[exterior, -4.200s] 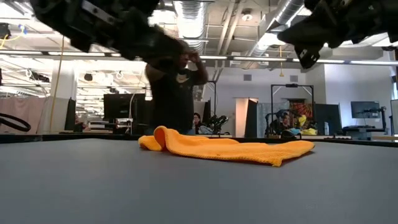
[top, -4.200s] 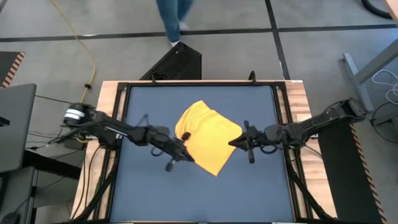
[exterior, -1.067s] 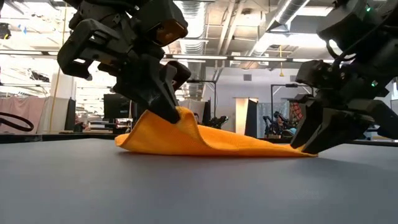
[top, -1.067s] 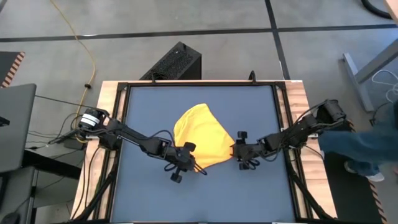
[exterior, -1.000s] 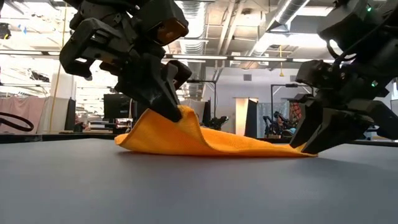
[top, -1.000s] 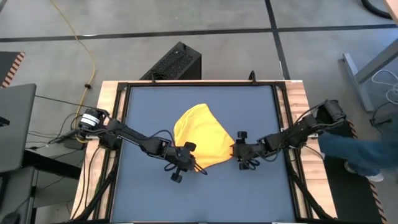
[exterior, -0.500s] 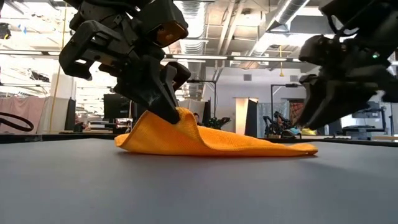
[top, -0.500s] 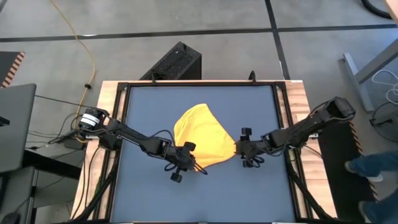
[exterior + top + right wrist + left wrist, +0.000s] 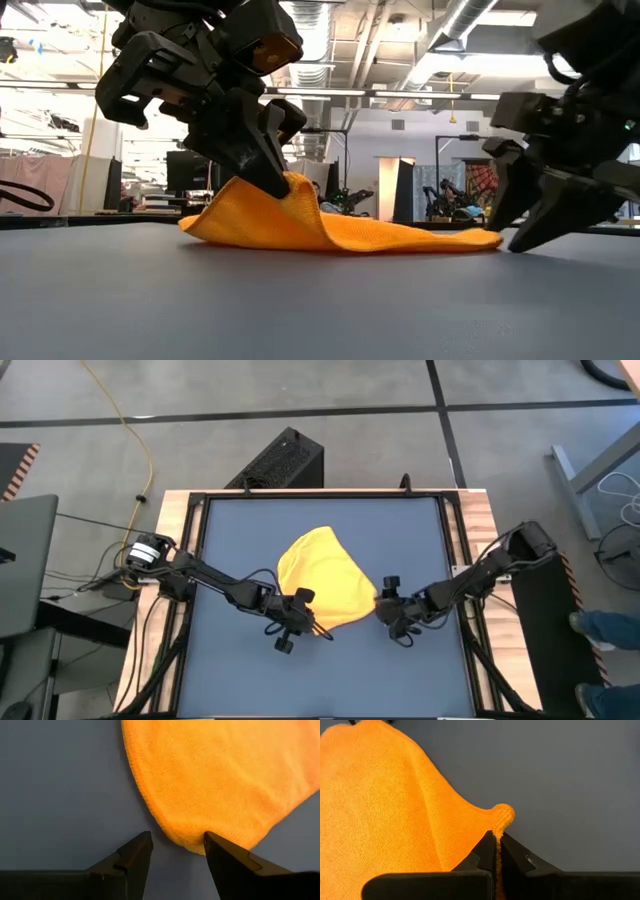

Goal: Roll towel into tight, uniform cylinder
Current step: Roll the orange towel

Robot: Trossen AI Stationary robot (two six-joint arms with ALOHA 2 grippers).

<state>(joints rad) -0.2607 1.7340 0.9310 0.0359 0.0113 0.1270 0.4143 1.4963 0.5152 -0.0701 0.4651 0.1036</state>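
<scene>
The yellow towel (image 9: 320, 575) lies bunched near the middle of the dark blue mat (image 9: 240, 530). Its right part rests flat on the mat, and its near-left part is raised to a peak (image 9: 290, 190). My left gripper (image 9: 308, 620) is shut on that peak. My right gripper (image 9: 384, 610) is low over the mat at the towel's right corner (image 9: 488, 238). It is open, and in the right wrist view its two fingers (image 9: 134, 856) stand on either side of the rounded corner (image 9: 187, 840). My left gripper pinches a small fold at the towel's near-left edge (image 9: 501, 817) between its two fingers, and a nub of cloth stands out past the tips. The fingers slant down from the table's left. The pinched part is lifted off the mat, and the cloth slopes down from it to the part lying flat. My right gripper has one finger (image 9: 222, 852) right at the corner's edge; I cannot tell whether it touches the cloth.
A black frame (image 9: 178, 540) borders the mat. A black box (image 9: 285, 460) stands on the floor beyond the far edge. A person's leg (image 9: 605, 625) shows at the right of the high view. Bare mat lies on every side of the towel.
My right gripper has lifted away from the towel's right corner toward the table's right edge. It has then come back down to that corner, a little nearer the near edge, now open. My left gripper has kept the raised fold where it was.
</scene>
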